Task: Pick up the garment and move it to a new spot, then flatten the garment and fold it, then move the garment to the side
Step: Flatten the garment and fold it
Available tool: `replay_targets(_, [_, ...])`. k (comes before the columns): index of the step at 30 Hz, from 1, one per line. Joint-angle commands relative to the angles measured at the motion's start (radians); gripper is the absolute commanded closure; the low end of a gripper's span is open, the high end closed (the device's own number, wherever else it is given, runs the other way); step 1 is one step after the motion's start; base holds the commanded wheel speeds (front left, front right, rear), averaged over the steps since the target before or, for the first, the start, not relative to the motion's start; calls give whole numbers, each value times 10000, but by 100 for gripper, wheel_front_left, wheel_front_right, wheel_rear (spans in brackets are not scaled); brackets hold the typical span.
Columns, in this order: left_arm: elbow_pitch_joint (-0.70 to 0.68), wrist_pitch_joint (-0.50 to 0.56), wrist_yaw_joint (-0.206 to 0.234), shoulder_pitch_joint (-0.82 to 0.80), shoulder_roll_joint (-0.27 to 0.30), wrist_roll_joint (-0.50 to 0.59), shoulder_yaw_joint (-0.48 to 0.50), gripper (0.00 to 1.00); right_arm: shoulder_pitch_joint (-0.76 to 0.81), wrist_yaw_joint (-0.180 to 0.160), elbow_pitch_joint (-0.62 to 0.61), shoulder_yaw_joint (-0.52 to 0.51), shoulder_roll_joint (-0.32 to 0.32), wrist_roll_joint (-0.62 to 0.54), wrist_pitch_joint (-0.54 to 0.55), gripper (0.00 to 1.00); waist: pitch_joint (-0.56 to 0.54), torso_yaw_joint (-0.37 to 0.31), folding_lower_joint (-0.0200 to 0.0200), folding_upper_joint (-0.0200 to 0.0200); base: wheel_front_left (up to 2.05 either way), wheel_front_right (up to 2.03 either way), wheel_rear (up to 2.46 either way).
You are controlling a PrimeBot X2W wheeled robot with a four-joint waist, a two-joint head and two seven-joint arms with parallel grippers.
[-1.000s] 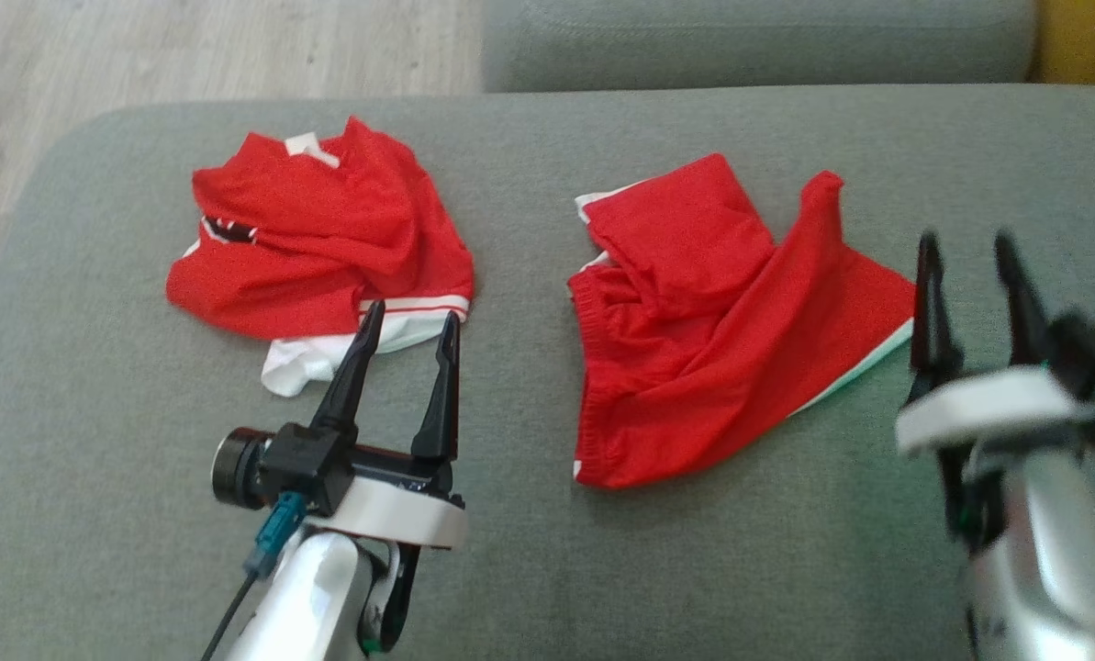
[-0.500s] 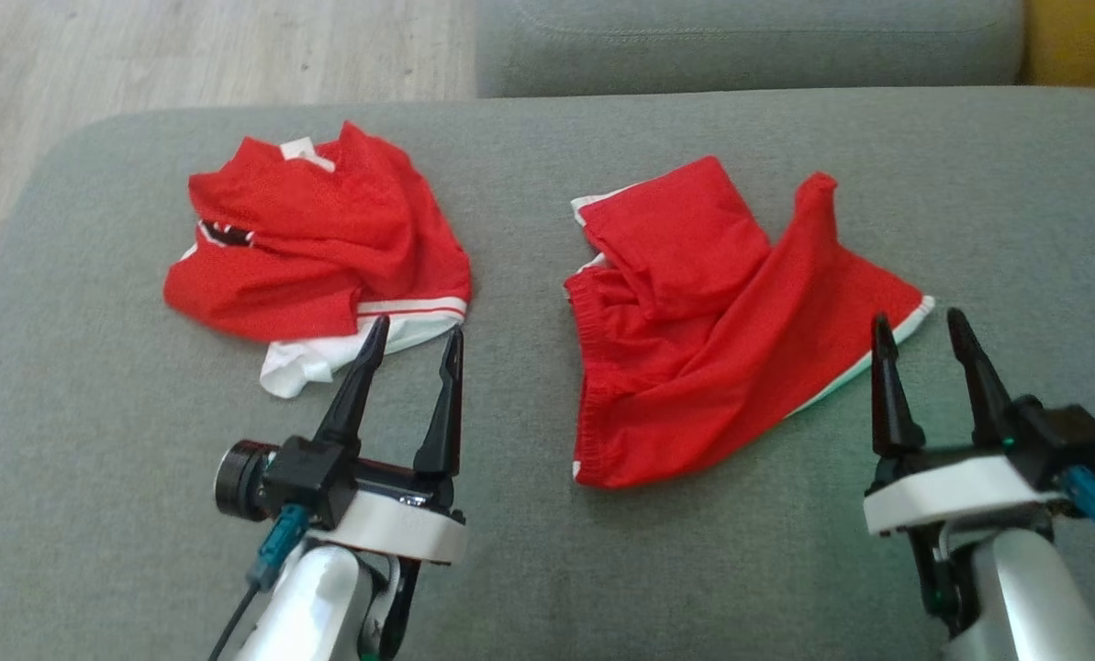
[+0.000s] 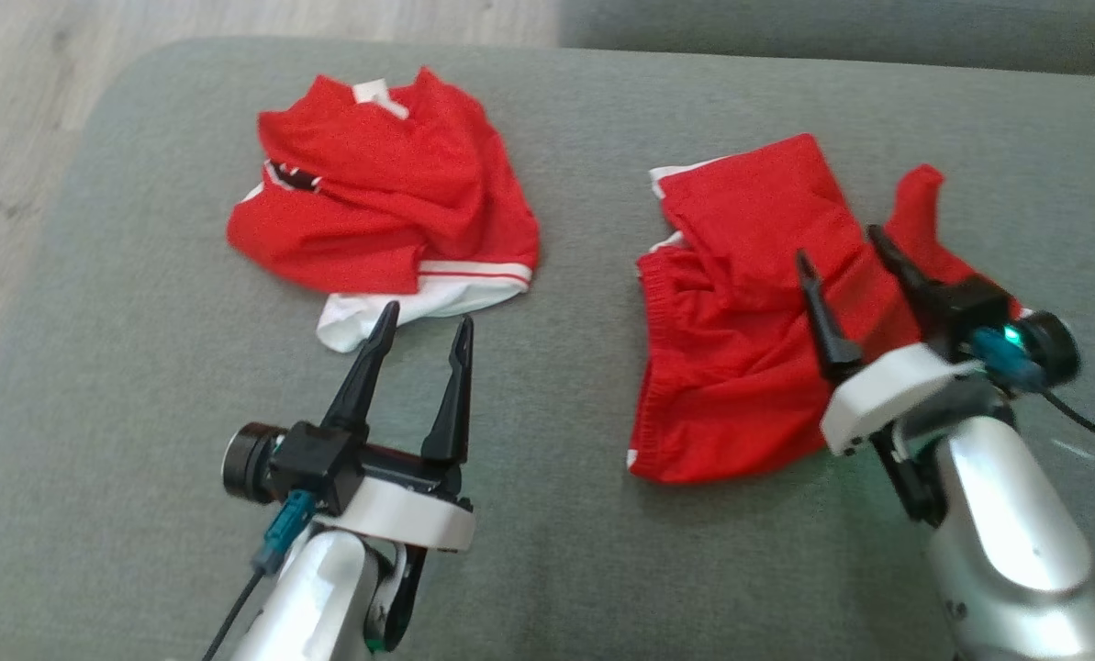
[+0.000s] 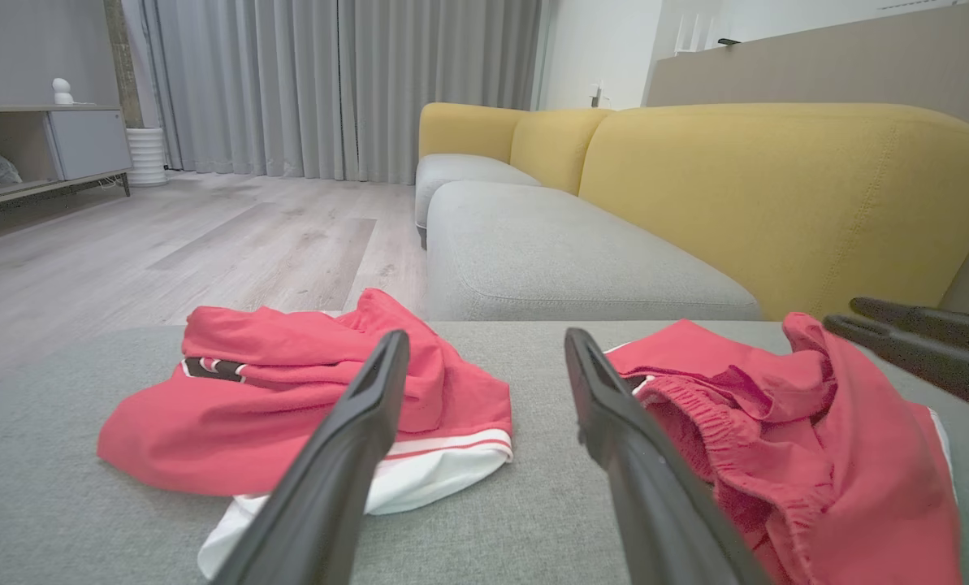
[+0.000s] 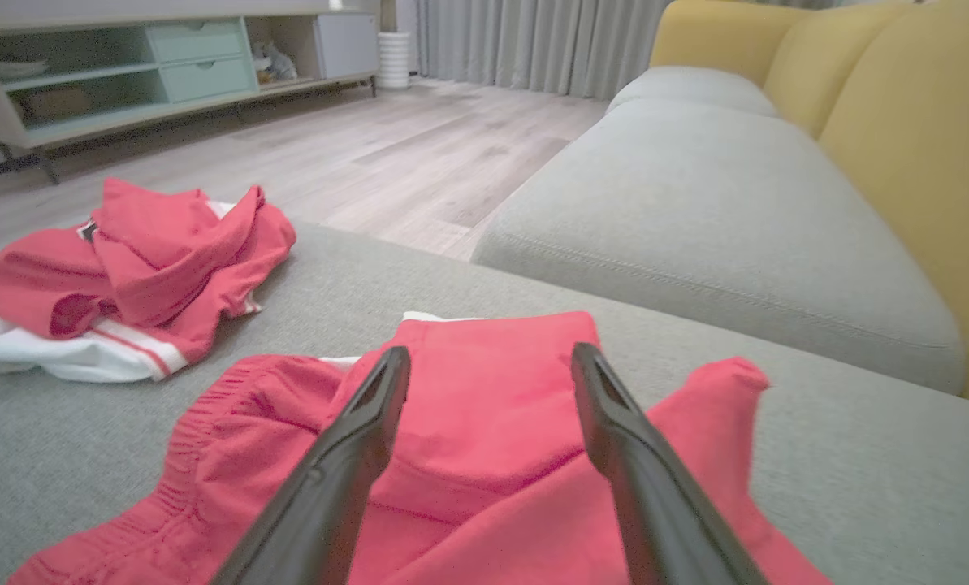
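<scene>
While the red shorts lie crumpled at the centre right of the head view on the grey cushion, the right gripper is seen over them, jaws apart and nothing held between; whether the cloth is touched cannot be told. The left gripper is seen at lower left, jaws likewise apart, just beside the white hem of a red-and-white shirt bunched at upper left.

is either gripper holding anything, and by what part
Nothing is held. The left gripper is open near the red shirt; the right gripper is open above the red shorts.
</scene>
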Motion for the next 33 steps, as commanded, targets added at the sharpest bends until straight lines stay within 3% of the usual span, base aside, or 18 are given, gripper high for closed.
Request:
replay_targets(1, [-255, -95, -56, -474, -19, 48, 239, 0, -431, -7, -49, 552, -97, 112, 119, 0, 150, 229, -1, 0, 0, 0, 0])
replay_targets(7, [-247, -95, -35, -570, -62, 15, 253, 0, -808, -7, 649, 1402, -272, 622, 141, 0, 272, 459, -1, 0, 0, 0, 0])
replay_targets(19, [-329, -95, -20, -687, -98, 87, 315, 0, -1432, -7, 1770, 1900, -230, 826, -61, 0, 607, 345, -1, 0, 0, 0, 0])
replay_targets(21, [-320, -95, -27, -700, -102, 102, 309, 0, -1576, -7, 1945, 1994, -185, 856, -117, 96, 641, 309, -1, 0, 0, 0, 0])
replay_targets(22, [-314, -95, -30, -705, -104, 109, 311, 0, -1647, -7, 2021, 2062, -170, 866, -153, 100, 653, 290, -1, 0, 0, 0, 0])
replay_targets(29, [-233, -95, -60, -744, -111, 135, 357, 0, -2341, -7, 2228, 1805, -280, 1187, -339, 100, 584, 216, -1, 0, 0, 0, 0])
replay_targets(33, [-203, -95, -92, -769, -122, 132, 307, 0, -3018, -7, 2241, 1349, -658, 1528, -155, 100, 529, 273, -1, 0, 0, 0, 0])
